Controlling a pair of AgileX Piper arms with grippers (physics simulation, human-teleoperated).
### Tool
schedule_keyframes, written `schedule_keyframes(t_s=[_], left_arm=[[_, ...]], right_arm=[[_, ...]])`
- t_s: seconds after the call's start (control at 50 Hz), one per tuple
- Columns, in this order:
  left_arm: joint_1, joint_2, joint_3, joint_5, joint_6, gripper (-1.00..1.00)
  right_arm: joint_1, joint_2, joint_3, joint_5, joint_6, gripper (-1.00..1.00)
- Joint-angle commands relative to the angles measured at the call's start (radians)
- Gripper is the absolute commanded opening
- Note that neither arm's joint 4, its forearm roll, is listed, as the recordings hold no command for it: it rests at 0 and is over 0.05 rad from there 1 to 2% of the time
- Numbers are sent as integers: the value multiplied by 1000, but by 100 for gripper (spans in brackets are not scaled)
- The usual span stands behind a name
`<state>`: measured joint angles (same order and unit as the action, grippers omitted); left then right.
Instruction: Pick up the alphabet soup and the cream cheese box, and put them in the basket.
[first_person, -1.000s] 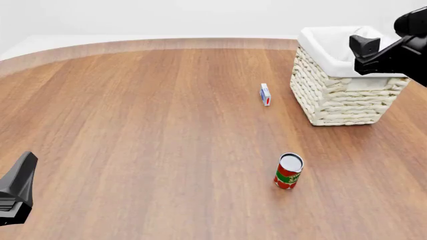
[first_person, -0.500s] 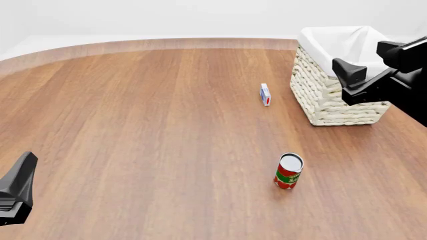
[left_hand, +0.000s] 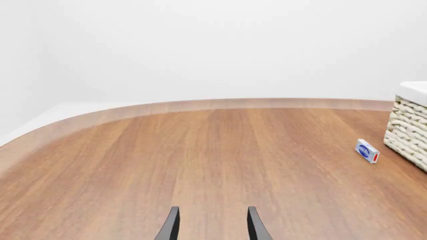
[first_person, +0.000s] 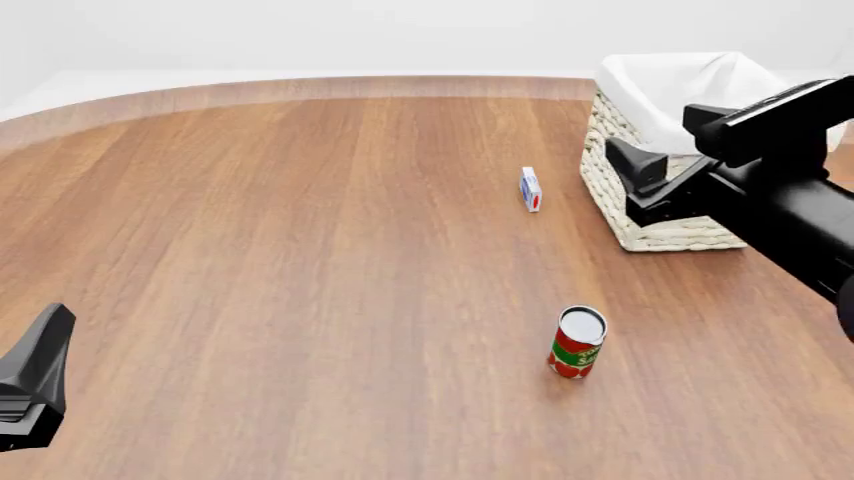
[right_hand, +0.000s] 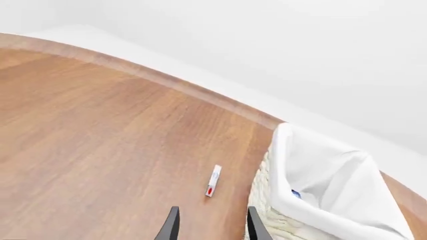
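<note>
While the cream cheese box (first_person: 531, 189) is standing on edge on the desk (first_person: 267, 250) right of the front view's centre, just beside the basket (first_person: 641, 215) at the upper right, the right claw (first_person: 638, 180) is swinging away from above the basket, where it was a second ago, down and left across the basket's front wall toward the box. That is suggesting the alphabet soup (right_hand: 295, 194) is already delivered: a small blue patch is peeking from the cloth lining in the right wrist view, though too little is showing to be sure. In that view the right claw's fingers (right_hand: 172, 224) are standing apart with nothing between them, and the box is lying ahead of them. Cut off at the front view's lower left, the left claw (left_hand: 211, 227) is idling, equally parted and empty. A red and green can (first_person: 577, 343) is standing lower right of centre, untouched. The basket's interior is partly hidden behind the right arm.
</note>
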<state>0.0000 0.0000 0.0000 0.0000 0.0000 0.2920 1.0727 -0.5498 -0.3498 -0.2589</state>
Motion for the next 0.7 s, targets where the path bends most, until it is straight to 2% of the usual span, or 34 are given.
schedule_keyframes(t_s=[0.02,0.16,0.2,0.46,0.5,0.54,0.7], left_arm=[[0,0,0,0,0,100],[0,0,0,0,0,100],[0,0,0,0,0,100],[0,0,0,0,0,100],[0,0,0,0,0,100],[0,0,0,0,0,100],[0,0,0,0,0,100]], right_arm=[[42,89,-15,-56,16,100],[61,146,-36,-81,26,100],[57,169,-52,-78,46,100],[52,271,-123,-90,84,100],[39,299,-138,-92,83,100],[21,324,-160,-87,111,100],[19,404,-214,-90,130,100]])
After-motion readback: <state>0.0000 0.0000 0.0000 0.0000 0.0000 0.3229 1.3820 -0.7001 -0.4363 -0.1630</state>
